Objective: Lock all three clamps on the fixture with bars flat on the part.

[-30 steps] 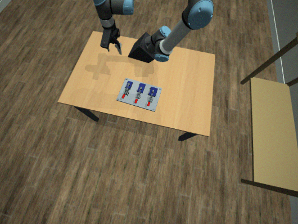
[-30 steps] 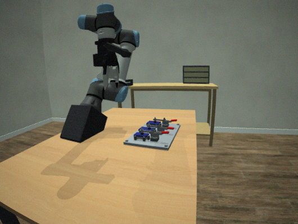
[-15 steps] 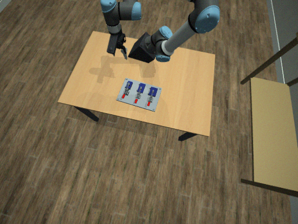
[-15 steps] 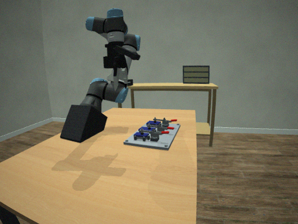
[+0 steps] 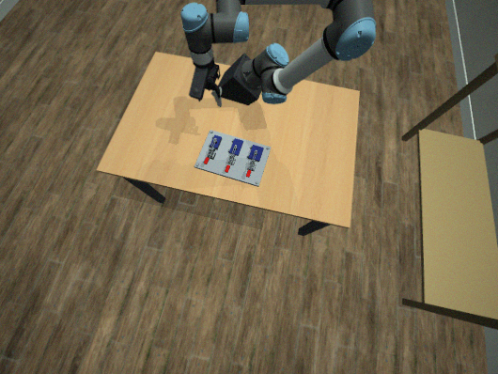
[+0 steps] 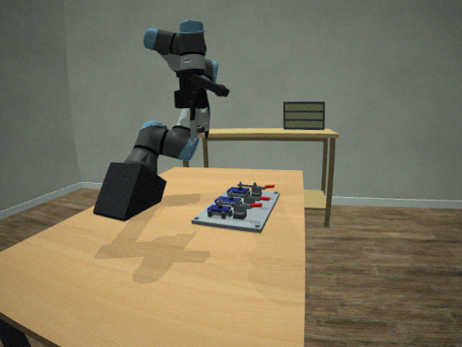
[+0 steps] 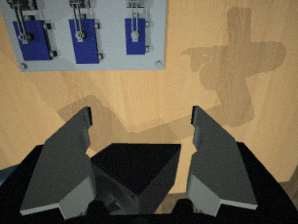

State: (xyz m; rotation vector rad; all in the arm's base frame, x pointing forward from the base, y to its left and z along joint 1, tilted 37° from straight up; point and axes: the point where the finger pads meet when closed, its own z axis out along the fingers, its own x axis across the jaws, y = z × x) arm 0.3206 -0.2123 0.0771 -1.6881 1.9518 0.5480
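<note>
In the wrist view the tool [image 7: 141, 119] fills the lower half of the frame, its two grey fingers spread apart with nothing between them, only the arm's dark base showing low in the gap.

Beyond them, at the upper left of that frame, lies the fixture [image 7: 87, 35], a grey plate with three blue parts in a row. In the top view it sits near the middle of the tabletop [image 5: 301, 155], with three red handles [image 5: 227, 167] along its lower edge.

The step in hand appears to be the approach, with no clamp touched yet. To do it well, the tool should come down over one red handle, end clamp first, and press along the handle's swing until it stops hard, then check that the bar lies flat on the blue part.

In the exterior view the arm [image 6: 187, 52] is folded high above its black base [image 6: 126, 192], wrist pointing down, tool well apart from the fixture.
</note>
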